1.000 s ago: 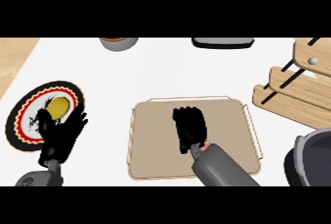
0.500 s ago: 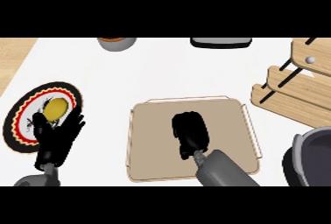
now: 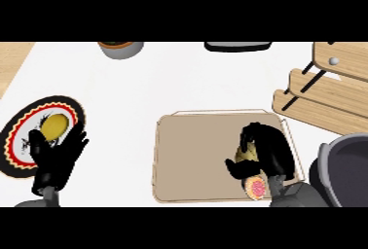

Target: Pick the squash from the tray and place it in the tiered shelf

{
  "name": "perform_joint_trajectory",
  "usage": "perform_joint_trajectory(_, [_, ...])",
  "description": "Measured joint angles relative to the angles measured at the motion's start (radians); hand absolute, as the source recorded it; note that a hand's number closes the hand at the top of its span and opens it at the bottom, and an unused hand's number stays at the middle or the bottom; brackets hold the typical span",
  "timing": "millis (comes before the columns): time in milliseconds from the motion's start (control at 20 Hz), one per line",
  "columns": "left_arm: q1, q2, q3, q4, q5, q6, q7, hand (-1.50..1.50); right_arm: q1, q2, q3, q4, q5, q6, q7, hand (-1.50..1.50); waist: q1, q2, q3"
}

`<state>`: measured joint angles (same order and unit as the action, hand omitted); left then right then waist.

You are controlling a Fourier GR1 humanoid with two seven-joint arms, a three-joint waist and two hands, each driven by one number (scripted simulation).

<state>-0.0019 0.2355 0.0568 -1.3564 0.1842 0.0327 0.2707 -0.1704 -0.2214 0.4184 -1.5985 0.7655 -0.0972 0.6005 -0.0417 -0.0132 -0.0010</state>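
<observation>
One tray (image 3: pixel 194 160), tan and shallow, lying flat on the white bench (image 3: pixel 194 78). One squash (image 3: pixel 253 181) over the tray's right part, clamped in the right hand (image 3: pixel 265 154): fingers and thumb curled round it, only a yellowish patch and the round orange cut end (image 3: pixel 255 187) peeking out below the black fingers. Cannot tell whether lifted off or touching the tray floor. One tiered shelf (image 3: pixel 323 92) of pale wood at the right edge, well apart from the squash, with dark slanted struts between its levels and a small grey knob (image 3: pixel 333 61) on the upper board.

One round plate (image 3: pixel 22 131) at the left, rimmed in black, red and yellow, carrying one yellow item (image 3: pixel 54 125). Left hand (image 3: pixel 57 158) resting over the plate's lower right rim, fingers straight and spread, holding nothing. One grey bowl (image 3: pixel 120 47) at the top, cut by the edge; one dark flat object (image 3: pixel 237 46) beside it further right, also cut off. One dark grey rounded vessel (image 3: pixel 348 168) at lower right, just beside the tray's right wall and below the shelf.
</observation>
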Motion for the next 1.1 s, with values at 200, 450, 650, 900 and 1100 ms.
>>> perform_joint_trajectory(200, [-0.001,-0.006,0.001,0.008,-0.002,0.002,-0.002,0.0,0.07,-0.073,-0.051,-0.288,0.004,0.038,0.098,1.5,-0.005,-0.001,-0.001])
perform_joint_trajectory(450, [0.0,-0.01,-0.001,0.008,-0.007,0.001,-0.002,0.0,0.073,-0.139,-0.166,-0.593,0.009,0.13,0.277,1.5,0.005,0.002,-0.001])
perform_joint_trajectory(650, [-0.014,-0.011,-0.006,-0.002,-0.009,0.001,0.017,0.0,-0.001,-0.199,-0.3,-0.72,-0.037,0.254,0.399,1.5,0.018,0.004,-0.001])
perform_joint_trajectory(900, [-0.022,-0.016,-0.01,0.001,-0.018,-0.003,0.014,0.0,-0.138,-0.266,-0.494,-0.715,-0.118,0.348,0.434,1.5,0.027,0.007,-0.001])
perform_joint_trajectory(1100, [-0.038,-0.034,-0.015,0.02,-0.023,-0.003,0.008,0.0,-0.244,-0.324,-0.652,-0.672,-0.268,0.392,0.434,1.5,0.031,0.009,0.0])
